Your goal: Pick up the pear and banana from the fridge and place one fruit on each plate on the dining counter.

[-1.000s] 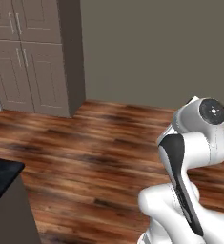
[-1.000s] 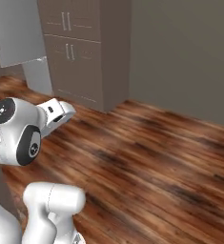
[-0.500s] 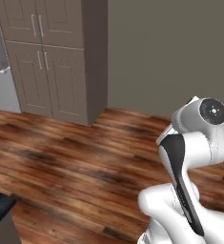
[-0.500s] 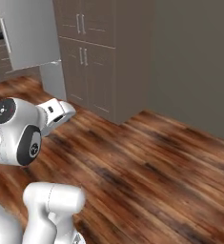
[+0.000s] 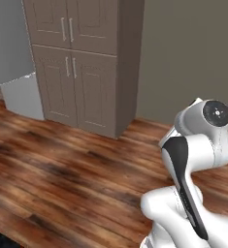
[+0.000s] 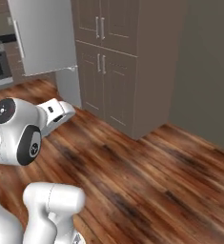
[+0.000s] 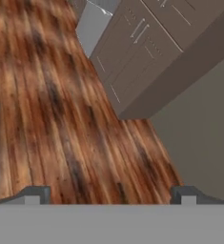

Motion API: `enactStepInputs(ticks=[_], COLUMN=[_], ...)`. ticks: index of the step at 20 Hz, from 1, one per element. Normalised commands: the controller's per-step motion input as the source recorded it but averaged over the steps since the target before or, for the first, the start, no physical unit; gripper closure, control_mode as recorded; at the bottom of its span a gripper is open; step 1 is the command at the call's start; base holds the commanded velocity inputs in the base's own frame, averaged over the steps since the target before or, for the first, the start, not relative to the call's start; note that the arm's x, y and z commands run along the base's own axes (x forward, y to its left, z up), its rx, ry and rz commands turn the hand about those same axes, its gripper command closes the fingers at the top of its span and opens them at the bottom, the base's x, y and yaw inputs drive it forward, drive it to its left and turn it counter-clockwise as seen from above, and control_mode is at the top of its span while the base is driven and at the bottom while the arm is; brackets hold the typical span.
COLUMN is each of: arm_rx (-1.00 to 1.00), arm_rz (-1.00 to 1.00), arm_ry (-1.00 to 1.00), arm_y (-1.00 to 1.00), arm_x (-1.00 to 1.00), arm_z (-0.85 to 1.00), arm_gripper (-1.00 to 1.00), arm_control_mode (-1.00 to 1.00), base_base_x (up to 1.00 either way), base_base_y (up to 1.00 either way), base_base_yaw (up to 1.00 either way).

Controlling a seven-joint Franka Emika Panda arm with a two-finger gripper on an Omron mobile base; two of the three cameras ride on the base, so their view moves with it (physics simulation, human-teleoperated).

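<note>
Cabinet (image 5: 84, 63) doors are closed beside the fridge (image 6: 44, 35) (contents hidden); claw (image 7: 111, 194) spread, empty.

Three views facing a tall cabinet and the floor

Both base views look forward and down over the arm at the wood floor (image 5: 62, 179) and the taupe cabinet (image 6: 118, 62) well ahead of the gripper (image 7: 108, 193); the rolled hand view looks along the fingertips (image 7: 35, 194), sharing that cabinet and the fridge (image 6: 42, 38) beside it.
</note>
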Motion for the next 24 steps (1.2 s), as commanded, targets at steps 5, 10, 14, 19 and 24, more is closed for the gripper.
enactStepInputs(ticks=[5,10,14,19,24], arm_rx=[0.0,0.0,0.0,0.0,0.0], arm_rz=[0.0,0.0,0.0,0.0,0.0], arm_ry=[0.0,0.0,0.0,0.0,0.0], arm_y=[0.0,0.0,0.0,0.0,0.0], arm_x=[0.0,0.0,0.0,0.0,0.0], arm_z=[0.0,0.0,0.0,0.0,0.0], arm_gripper=[-1.0,-1.0,-1.0,-1.0,-1.0], arm_control_mode=[1.0,1.0,1.0,1.0,1.0], base_base_x=[1.0,1.0,1.0,1.0,1.0], base_base_y=[0.44,0.53,0.57,0.56,0.53], base_base_yaw=[0.2,0.21,0.21,0.19,0.18])
